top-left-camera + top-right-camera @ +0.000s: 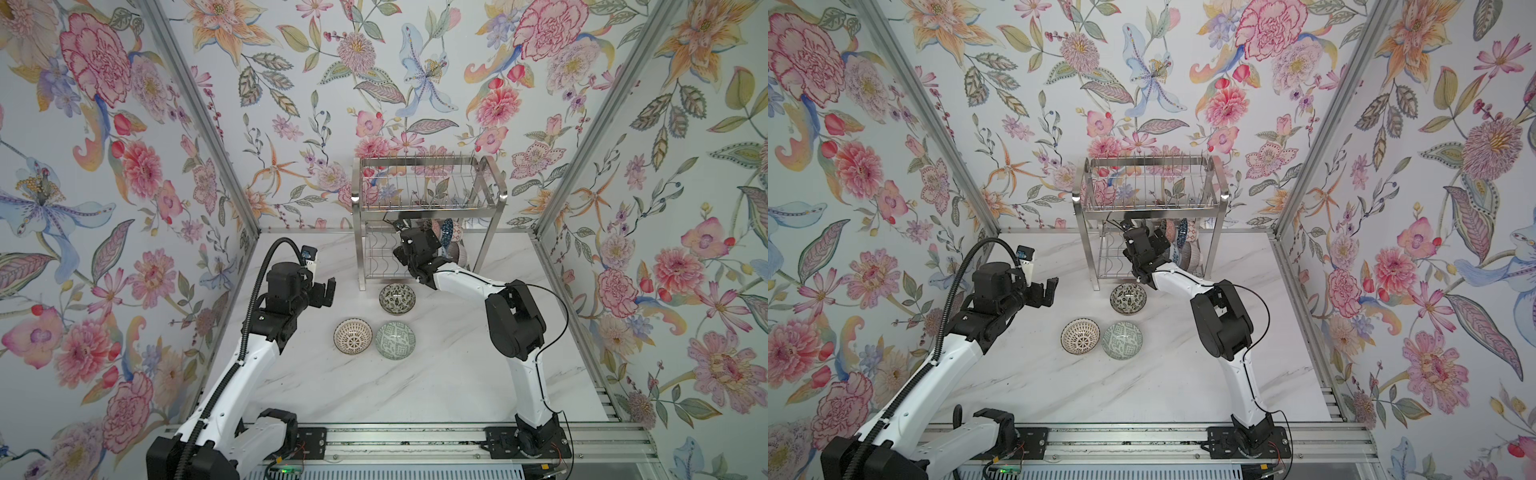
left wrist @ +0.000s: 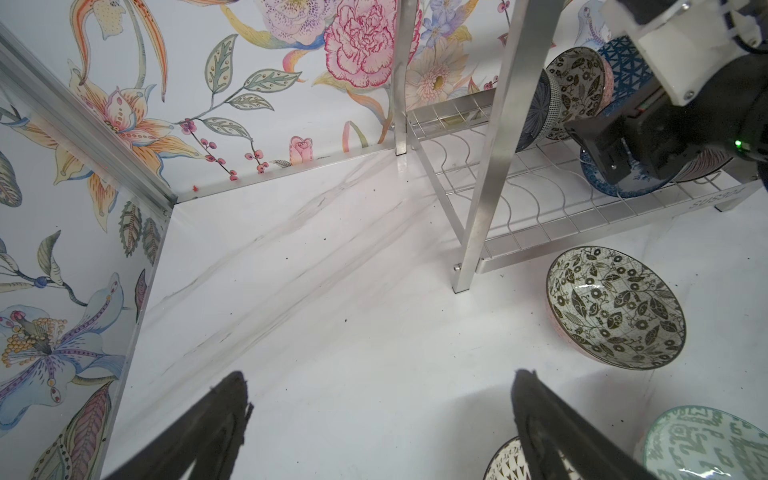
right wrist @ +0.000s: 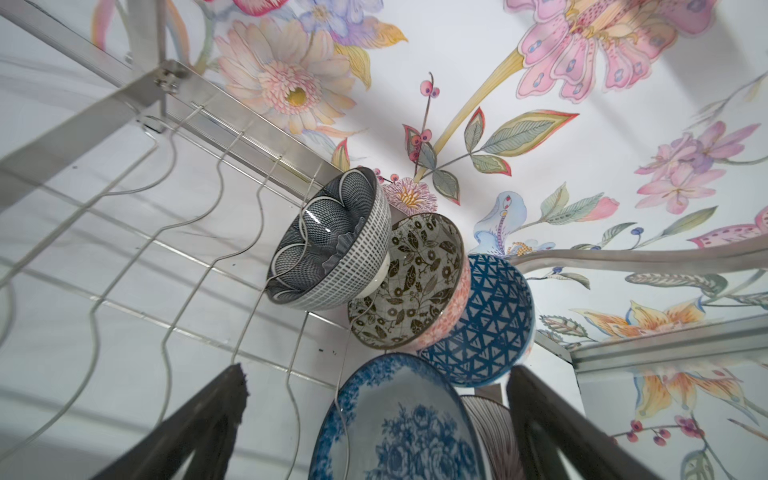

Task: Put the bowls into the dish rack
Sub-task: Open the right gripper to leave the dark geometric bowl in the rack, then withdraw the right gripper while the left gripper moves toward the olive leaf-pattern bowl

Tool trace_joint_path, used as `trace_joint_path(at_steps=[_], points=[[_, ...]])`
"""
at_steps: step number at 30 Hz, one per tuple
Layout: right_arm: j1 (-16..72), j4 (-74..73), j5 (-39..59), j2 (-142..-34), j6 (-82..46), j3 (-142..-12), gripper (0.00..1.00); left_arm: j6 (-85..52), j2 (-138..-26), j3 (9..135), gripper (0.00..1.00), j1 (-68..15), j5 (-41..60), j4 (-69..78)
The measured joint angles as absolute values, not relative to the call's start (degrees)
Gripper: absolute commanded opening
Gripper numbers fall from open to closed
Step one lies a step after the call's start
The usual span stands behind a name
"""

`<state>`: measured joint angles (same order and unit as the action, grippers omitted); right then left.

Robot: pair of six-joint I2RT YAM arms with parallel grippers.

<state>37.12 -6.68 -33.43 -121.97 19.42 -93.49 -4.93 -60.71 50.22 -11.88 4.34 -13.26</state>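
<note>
Right wrist view: right hand point(image 3: 374, 374) fingers apart either side of blue floral bowl point(image 3: 399, 428), no grip. Bowl stands on edge in dish rack point(image 3: 79, 120) lower tier beside other bowls. Back out straight, avoid the rim.

Left hand point(image 2: 378, 374) apart, empty.

Three bowls on desk point(image 1: 415, 395). Leaf-pattern bowl point(image 1: 397, 297) is nearest the rack, prob. next.

In both top views the right arm point(image 1: 417, 255) covers most of the racked bowls point(image 1: 452, 232) on the lower tier of the dish rack point(image 1: 428, 195); their count cannot be told. The green bowl point(image 2: 706, 444) and the blue floral bowl point(image 3: 399, 424) are cut off by wrist-view edges.
</note>
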Motion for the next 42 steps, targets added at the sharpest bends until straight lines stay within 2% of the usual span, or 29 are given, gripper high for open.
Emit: trace_joint_path(at_steps=[11, 17, 23, 29, 34, 42], points=[[42.19, -11.27, -27.57, -104.53, 17.04, -72.55, 0.99, -5.43, -60.77, 50.28, 1.00, -12.34, 4.12, -13.54], [41.36, -4.05, -23.33, -91.31, 11.00, -67.64, 0.99, -5.54, -61.32, 52.84, 0.99, -18.59, -0.58, -16.21], [39.44, 3.42, -18.33, -78.50, 5.96, -65.12, 0.99, -6.87, -63.24, 57.06, 0.99, -23.90, -3.55, -18.11], [31.44, 8.80, -12.03, -68.20, 1.02, -60.95, 0.99, -10.28, -67.79, 57.06, 0.99, -29.39, -4.95, -16.23], [27.66, 11.00, -8.91, -63.55, -0.54, -56.84, 0.99, -13.58, -73.38, 54.65, 0.99, -31.59, -4.73, -10.98], [24.97, 12.75, -6.17, -64.88, -1.19, -55.48, 0.99, -17.47, -84.38, 54.46, 0.99, -32.34, -2.63, -3.90]])
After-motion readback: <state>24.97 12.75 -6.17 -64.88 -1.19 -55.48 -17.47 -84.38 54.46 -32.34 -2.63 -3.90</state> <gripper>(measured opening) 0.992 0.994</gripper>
